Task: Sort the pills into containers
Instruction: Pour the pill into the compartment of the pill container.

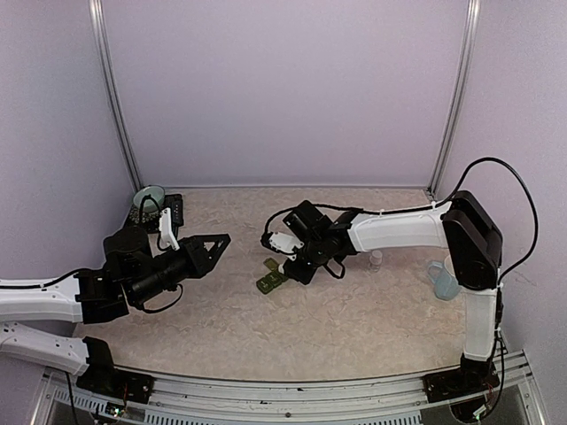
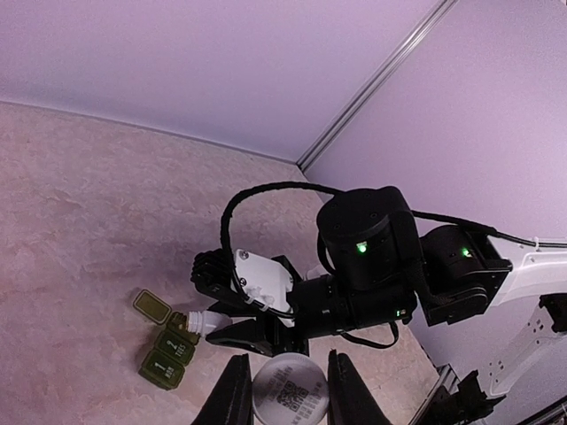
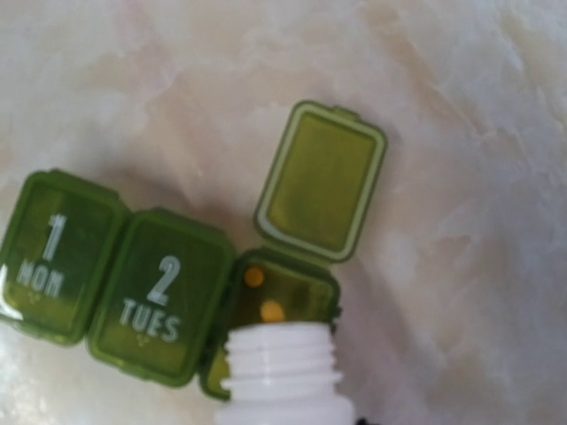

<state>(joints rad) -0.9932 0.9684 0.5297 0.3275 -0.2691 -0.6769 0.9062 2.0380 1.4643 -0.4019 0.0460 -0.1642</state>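
The containers [image 3: 164, 297] are a dark green strip of three joined compartments on the table, also visible from above [image 1: 272, 277] and in the left wrist view [image 2: 168, 354]. The ones marked 1 MON and 2 TUES are closed. The third has its lid [image 3: 323, 181] flipped open, with two orange pills [image 3: 272, 311] inside. My right gripper [image 1: 287, 264] is shut on a white pill bottle [image 3: 282, 376], tilted with its open mouth over that compartment. My left gripper [image 2: 285, 361] hovers to the left, shut on the bottle's white round cap [image 2: 291, 394].
A pale green bowl [image 1: 148, 197] and a dark object [image 1: 174, 211] sit at the back left corner. A pale blue mug [image 1: 441, 280] stands at the right, by the right arm. A small clear vial [image 1: 376, 258] stands under the right forearm.
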